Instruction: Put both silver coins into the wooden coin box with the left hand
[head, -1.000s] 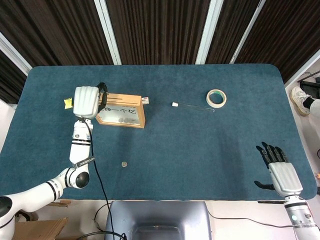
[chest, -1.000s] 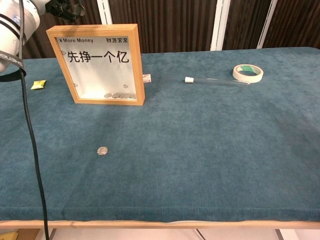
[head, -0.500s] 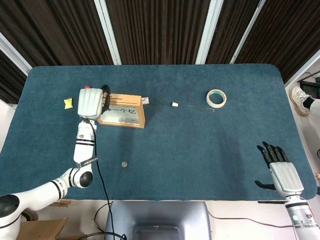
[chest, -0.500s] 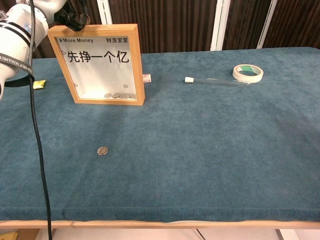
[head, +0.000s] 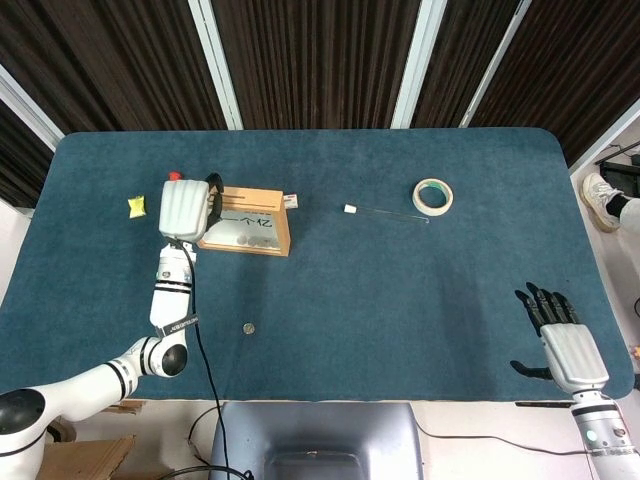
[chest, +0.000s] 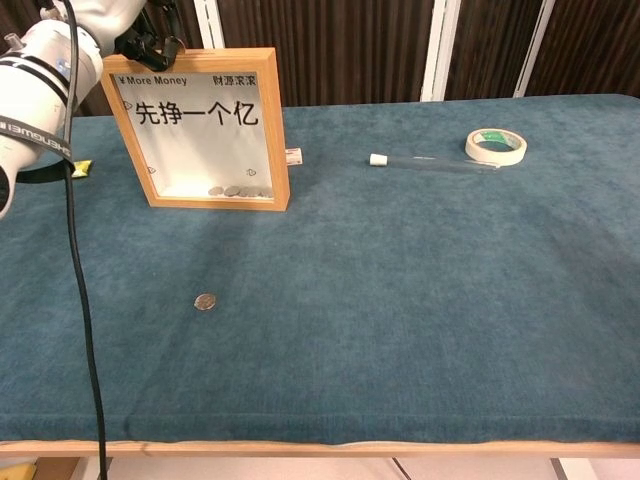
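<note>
A dark teal felt-like cloth (head: 400, 300) covers the whole table, with a pale wooden edge showing along the near side in the chest view. Behind it hang dark ribbed panels divided by white vertical strips (head: 215, 62).

On the cloth I count 1 wooden coin box (chest: 199, 128), upright, its clear front printed with Chinese characters and a few coins lying at the bottom inside; 1 loose silver coin (chest: 205, 301) flat on the cloth, well in front of the box; 1 roll of tape (head: 433, 195) towards the far right; 1 thin clear rod with a white cap (chest: 420, 163) between the box and the tape; 1 small yellow item (head: 136, 205) left of the box.

The left hand (head: 184, 207) hangs over the box's top left corner, dark fingers (chest: 150, 40) bent at the frame; I cannot tell whether it pinches anything. The right hand (head: 562, 340) hovers near the table's right front corner, fingers spread, holding nothing.
</note>
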